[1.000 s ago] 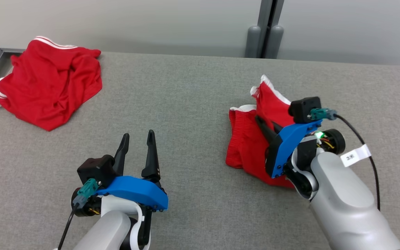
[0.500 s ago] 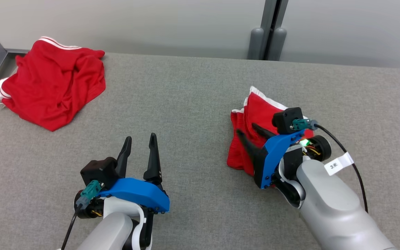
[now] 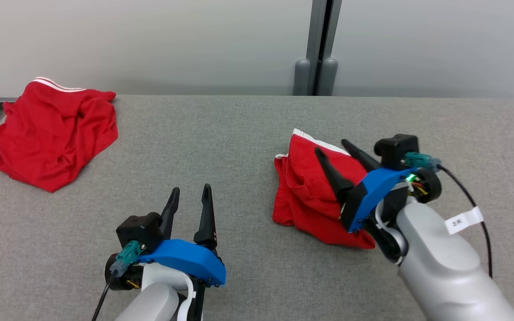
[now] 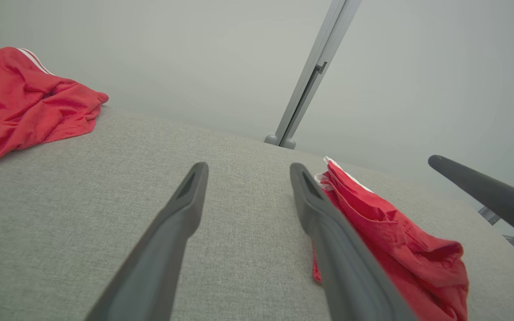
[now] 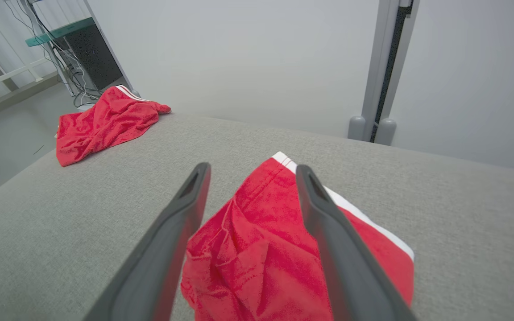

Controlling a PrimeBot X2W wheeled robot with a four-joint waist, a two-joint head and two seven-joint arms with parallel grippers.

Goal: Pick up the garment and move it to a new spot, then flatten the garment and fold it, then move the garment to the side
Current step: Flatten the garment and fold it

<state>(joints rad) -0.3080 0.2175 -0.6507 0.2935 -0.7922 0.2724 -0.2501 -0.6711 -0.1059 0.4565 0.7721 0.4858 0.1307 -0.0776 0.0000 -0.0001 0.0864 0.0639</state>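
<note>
The garment (image 3: pixel 310 196) lies in a loose, partly doubled-over bundle on the right half of the counter (image 3: pixel 221 142), its white-edged band toward the far side. The right gripper (image 3: pixel 330 146) hangs just above it. Its fingers (image 3: pixel 333 171) are spread wide, and the right wrist view shows red cloth between them. Nothing is pinched, so the cloth rests on the counter by its own weight. This looks like a release, with the bundle set where both arms can reach it.

The left gripper (image 3: pixel 191 188) sits at the near middle, well apart from the cloth. Its fingers (image 3: pixel 205 209) are also apart and empty, pointing far, probably kept clear so they do not snag the cloth yet near enough to join in. A second garment (image 3: pixel 47 133) lies crumpled at the far left corner, out of the way.

The bundle is creased and uneven, so flattening seems the likely next step. For that, each gripper would need an edge or corner to draw outward.
</note>
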